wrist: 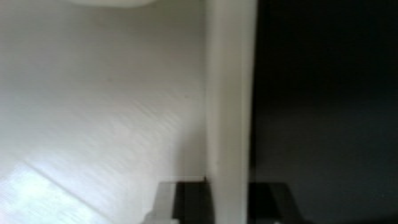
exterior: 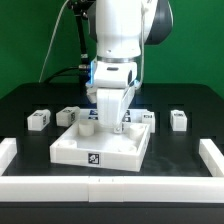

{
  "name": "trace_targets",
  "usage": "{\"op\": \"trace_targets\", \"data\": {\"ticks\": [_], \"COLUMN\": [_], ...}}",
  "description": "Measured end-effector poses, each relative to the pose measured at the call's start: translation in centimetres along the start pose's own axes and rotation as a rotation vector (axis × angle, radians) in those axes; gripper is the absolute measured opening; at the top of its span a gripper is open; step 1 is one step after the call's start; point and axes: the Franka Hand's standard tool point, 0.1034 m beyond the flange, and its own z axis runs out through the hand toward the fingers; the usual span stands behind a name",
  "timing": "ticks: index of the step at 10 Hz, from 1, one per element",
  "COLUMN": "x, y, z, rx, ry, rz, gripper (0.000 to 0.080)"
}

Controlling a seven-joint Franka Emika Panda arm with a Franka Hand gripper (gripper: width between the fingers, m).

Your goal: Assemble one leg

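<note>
Several legs, small white blocks with marker tags, stand on the black table: two at the exterior view's left (exterior: pixel 38 119) (exterior: pixel 68 116) and two at its right (exterior: pixel 150 118) (exterior: pixel 178 119). The large white square panel (exterior: pixel 80 150) lies between them. My gripper (exterior: pixel 108 124) is down at the panel's far edge. In the wrist view the gripper (wrist: pixel 233 204) has its dark fingers (wrist: pixel 192 204) on either side of the panel's white edge (wrist: pixel 231 100), pressed against it. It holds no leg.
White rails border the black table at the exterior view's left (exterior: pixel 8 150), right (exterior: pixel 212 152) and front (exterior: pixel 110 186). In the wrist view, black table (wrist: pixel 329 100) lies beside the panel's edge.
</note>
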Motion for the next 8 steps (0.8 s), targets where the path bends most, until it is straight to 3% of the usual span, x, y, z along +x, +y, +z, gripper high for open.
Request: {"op": "trace_targets", "data": {"ticks": [5, 8], "x": [0.3, 3.6], "y": [0.6, 2.9], "z": [-0.1, -0.1], "rx": [-0.008, -0.026], "ry": [0.0, 0.015], "rz": [-0.068, -0.141], "gripper": [0.0063, 0.0063]}}
